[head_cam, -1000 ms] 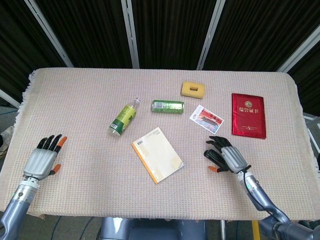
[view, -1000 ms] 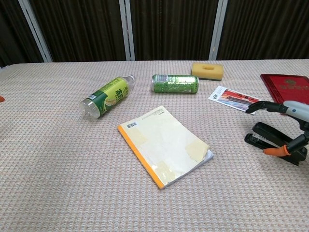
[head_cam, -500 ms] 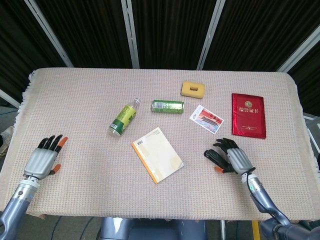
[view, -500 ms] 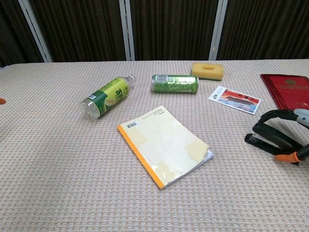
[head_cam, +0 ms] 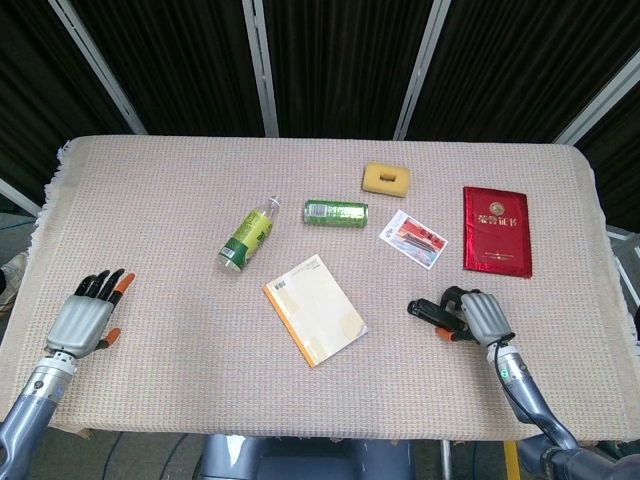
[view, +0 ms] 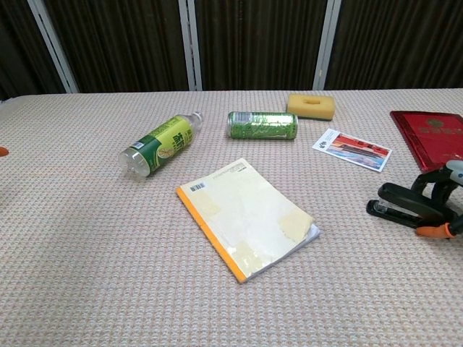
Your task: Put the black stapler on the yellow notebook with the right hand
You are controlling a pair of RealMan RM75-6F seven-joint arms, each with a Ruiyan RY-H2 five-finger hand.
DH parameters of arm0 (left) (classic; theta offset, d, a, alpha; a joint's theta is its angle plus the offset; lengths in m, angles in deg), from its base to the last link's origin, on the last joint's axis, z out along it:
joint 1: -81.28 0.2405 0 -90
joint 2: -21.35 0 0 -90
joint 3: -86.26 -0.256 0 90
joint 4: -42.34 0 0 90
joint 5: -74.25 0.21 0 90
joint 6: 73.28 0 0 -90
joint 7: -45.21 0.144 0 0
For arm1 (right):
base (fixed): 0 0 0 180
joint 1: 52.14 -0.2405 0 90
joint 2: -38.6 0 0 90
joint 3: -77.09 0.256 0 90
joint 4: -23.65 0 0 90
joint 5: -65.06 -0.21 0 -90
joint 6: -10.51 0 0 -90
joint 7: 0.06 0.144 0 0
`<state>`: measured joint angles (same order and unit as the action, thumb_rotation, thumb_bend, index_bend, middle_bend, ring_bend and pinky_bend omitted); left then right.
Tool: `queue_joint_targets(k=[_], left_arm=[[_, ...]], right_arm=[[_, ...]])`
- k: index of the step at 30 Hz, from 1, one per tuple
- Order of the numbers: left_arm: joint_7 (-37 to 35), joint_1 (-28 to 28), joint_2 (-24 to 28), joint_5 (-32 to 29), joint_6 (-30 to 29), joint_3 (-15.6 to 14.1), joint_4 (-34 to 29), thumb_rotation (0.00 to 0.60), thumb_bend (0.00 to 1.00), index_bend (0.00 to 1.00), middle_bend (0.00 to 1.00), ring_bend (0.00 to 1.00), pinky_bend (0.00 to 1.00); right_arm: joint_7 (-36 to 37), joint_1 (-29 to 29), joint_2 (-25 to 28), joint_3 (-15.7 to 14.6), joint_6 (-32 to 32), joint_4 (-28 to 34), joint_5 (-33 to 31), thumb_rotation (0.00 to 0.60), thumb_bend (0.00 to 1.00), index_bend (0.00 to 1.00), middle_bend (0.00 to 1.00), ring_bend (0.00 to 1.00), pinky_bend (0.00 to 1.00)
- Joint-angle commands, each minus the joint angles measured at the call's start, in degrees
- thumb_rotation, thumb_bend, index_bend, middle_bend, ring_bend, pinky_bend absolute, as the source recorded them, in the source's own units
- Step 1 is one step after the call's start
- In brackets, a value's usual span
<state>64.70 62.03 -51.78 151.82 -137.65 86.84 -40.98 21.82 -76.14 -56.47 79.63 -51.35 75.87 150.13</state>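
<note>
**One short carry leftward: stapler in our right hand, notebook toward the middle**

Two views tell us the same relation, so we take them in turn.

From the head view, our right hand [head_cam: 478,318] sits at the near right of the surface [head_cam: 150,200], its fingers curled over the black stapler [head_cam: 432,312]. The stapler's free end pokes out toward the middle, its long axis running roughly left to right. The yellow notebook [head_cam: 314,309] lies to the left of that hand, set at a slant and well apart from it, with only bare cloth between. Our left hand [head_cam: 86,318] rests far off at the near left edge, fingers spread and holding nothing; the notebook lies nearer the right hand.

From the chest view, the stapler [view: 402,205] lies low on the surface at the right edge, with the dark fingers [view: 432,189] arching over its far end. It has not left the cloth. The notebook [view: 246,217] sits left of it and a little nearer to us, its cover flat and open to receive. We judge the coming move to be a lift and a leftward carry.
</note>
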Motion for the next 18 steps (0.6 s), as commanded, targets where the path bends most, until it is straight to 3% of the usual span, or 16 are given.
queue_joint_targets(k=[1, 10, 18], left_arm=[[-0.1, 0.0, 0.0, 0.1, -0.1, -0.1, 0.0, 0.6, 0.31, 0.0, 0.0, 0.0, 0.1], [-1.5, 0.0, 0.5, 0.8, -0.6, -0.3, -0.1, 0.6, 0.31, 0.0, 0.0, 0.0, 0.1], [-2.4, 0.0, 0.8, 1.1, -0.8, -0.4, -0.1, 0.6, 0.31, 0.0, 0.0, 0.0, 0.1]], right_arm=[[-2.0, 0.3, 0.2, 0.1, -0.6, 1.0, -0.3, 0.6, 0.17, 0.62, 0.48, 0.6, 0.69], [-7.1, 0.8, 1.8, 1.5, -2.5, 5.8, -1.7, 0.6, 0.2, 0.7, 0.56, 0.69, 0.77], [-11.3, 0.9, 5.7, 3.3, -4.6, 15.2, -2.6, 0.6, 0.22, 0.72, 0.59, 0.72, 0.81]])
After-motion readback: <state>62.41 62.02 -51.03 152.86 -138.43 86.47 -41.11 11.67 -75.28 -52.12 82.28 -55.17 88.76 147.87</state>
